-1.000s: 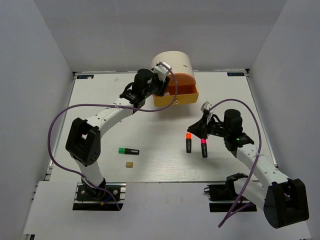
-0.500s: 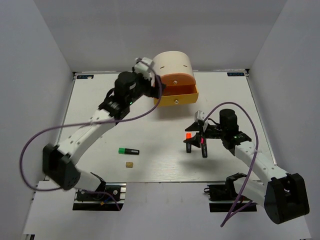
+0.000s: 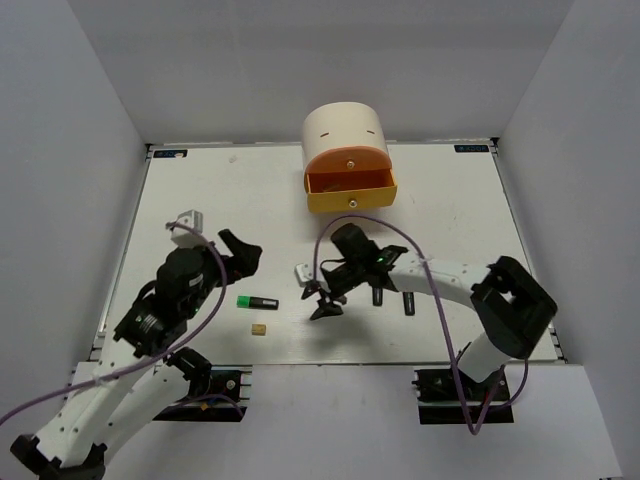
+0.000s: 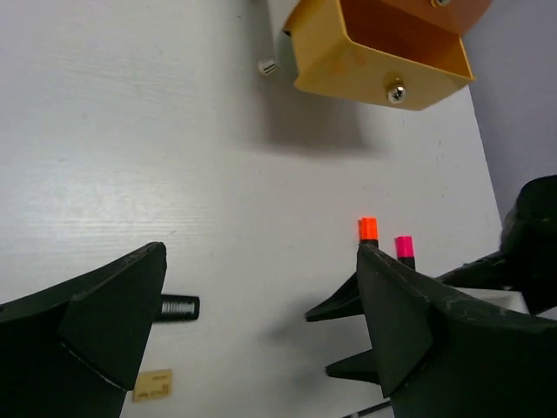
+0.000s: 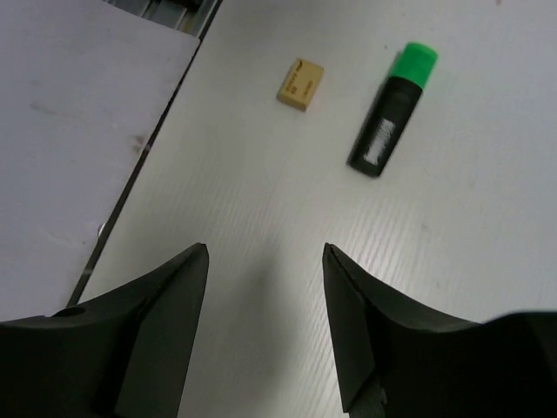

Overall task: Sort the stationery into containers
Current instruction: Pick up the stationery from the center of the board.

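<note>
The cream drawer unit [image 3: 344, 130] stands at the back with its yellow drawer [image 3: 351, 199] pulled out; what lies inside I cannot tell. A green-capped highlighter [image 3: 257, 302] and a tiny tan block [image 3: 259, 328] lie near the front. The orange-capped [image 4: 368, 230] and pink-capped [image 4: 405, 248] highlighters lie right of centre, partly behind the right arm. My left gripper [image 3: 238, 258] hangs open and empty just left of the green highlighter [image 4: 178, 306]. My right gripper [image 3: 322, 302] is open and empty above bare table, with the green highlighter [image 5: 390, 135] and tan block [image 5: 300, 84] ahead of it.
The right arm [image 3: 430, 278] stretches leftwards across the middle of the table, over the orange and pink highlighters. The table's front edge [image 5: 148, 148] runs close beside the right gripper. Grey walls enclose the table on three sides.
The left arm has pulled back from the drawer to the near left, its jaws opening wide. The right arm has swung left, away from the orange and pink highlighters, and opened.
</note>
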`<act>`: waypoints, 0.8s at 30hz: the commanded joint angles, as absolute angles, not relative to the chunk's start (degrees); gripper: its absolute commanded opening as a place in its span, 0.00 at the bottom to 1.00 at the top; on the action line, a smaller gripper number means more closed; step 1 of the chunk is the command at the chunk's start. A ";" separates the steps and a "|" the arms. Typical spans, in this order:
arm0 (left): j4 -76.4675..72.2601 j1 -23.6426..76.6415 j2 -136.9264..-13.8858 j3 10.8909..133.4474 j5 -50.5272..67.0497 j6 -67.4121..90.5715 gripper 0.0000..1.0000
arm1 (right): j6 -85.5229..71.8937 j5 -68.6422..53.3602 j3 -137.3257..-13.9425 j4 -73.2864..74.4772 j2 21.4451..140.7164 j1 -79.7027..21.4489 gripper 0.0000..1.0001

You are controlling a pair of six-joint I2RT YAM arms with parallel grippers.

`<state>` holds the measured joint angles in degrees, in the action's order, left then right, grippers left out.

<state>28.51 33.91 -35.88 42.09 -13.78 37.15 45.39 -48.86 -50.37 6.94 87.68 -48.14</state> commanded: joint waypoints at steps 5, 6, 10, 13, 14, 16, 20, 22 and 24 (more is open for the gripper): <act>48.32 33.66 -25.06 41.48 -23.38 51.50 1.00 | 36.05 -37.81 -59.94 0.80 98.78 -61.07 0.59; 51.65 33.66 -23.66 41.48 -24.16 52.37 1.00 | 35.34 -37.27 -62.12 0.79 99.75 -61.78 0.59; 58.86 33.66 -20.49 42.71 -26.71 57.03 1.00 | 31.12 -34.11 -66.25 -1.04 105.90 -64.95 0.61; 61.08 33.66 -18.55 43.94 -28.03 58.44 1.00 | 28.22 -30.69 -68.90 -2.37 109.15 -66.97 0.64; 61.69 33.66 -18.54 43.95 -28.56 59.06 1.00 | 27.43 -29.63 -69.78 -2.55 110.64 -67.32 0.64; 63.10 33.66 -18.54 45.35 -29.09 59.06 1.00 | 26.55 -27.96 -71.36 -2.64 111.88 -67.94 0.65; 64.16 33.66 -18.54 46.49 -29.09 59.06 1.00 | 25.67 -24.89 -74.00 -2.64 115.39 -68.82 0.65; 64.68 33.66 -18.54 46.49 -29.09 59.06 1.00 | 25.40 -24.52 -74.96 -2.72 116.19 -69.26 0.65; 64.69 33.66 -18.54 47.11 -29.70 59.06 1.00 | 25.49 -23.65 -75.41 -2.64 117.24 -69.69 0.65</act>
<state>62.96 33.87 -18.44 45.06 -27.79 58.30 26.76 -26.26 -73.03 -1.08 116.11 -68.90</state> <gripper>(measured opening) 0.997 0.649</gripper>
